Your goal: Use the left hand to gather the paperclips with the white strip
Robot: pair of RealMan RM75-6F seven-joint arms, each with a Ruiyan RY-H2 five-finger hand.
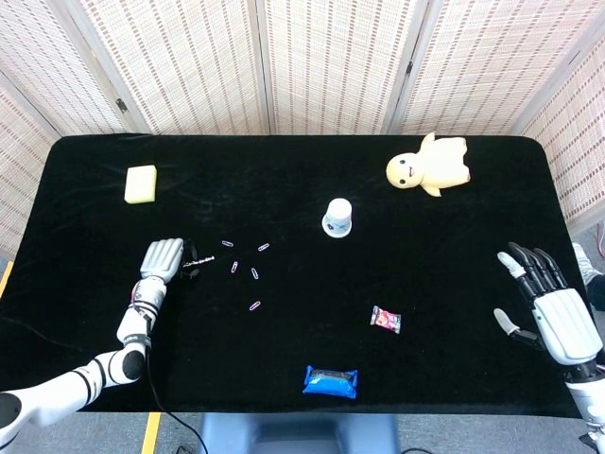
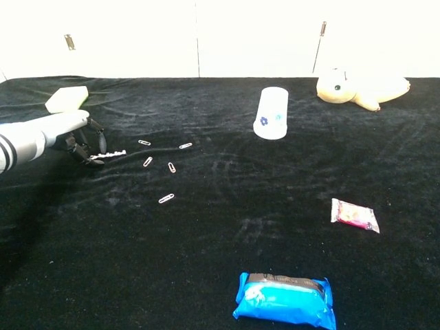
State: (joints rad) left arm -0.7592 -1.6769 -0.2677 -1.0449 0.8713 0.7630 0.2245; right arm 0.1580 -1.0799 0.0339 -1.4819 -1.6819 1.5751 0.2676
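Near the counter's left edge, the left robot hand [image 2: 81, 141] has curled fingertips touching the white strip [image 2: 112, 155]; whether it pinches it, I cannot tell. The paperclips [image 2: 167, 167] lie just beside.

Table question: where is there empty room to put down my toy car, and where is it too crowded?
Bare cloth lies between the yellow sponge and the white cup, and between the pink candy and the right hand. It is crowded by the left hand, the white strip and the paperclips.
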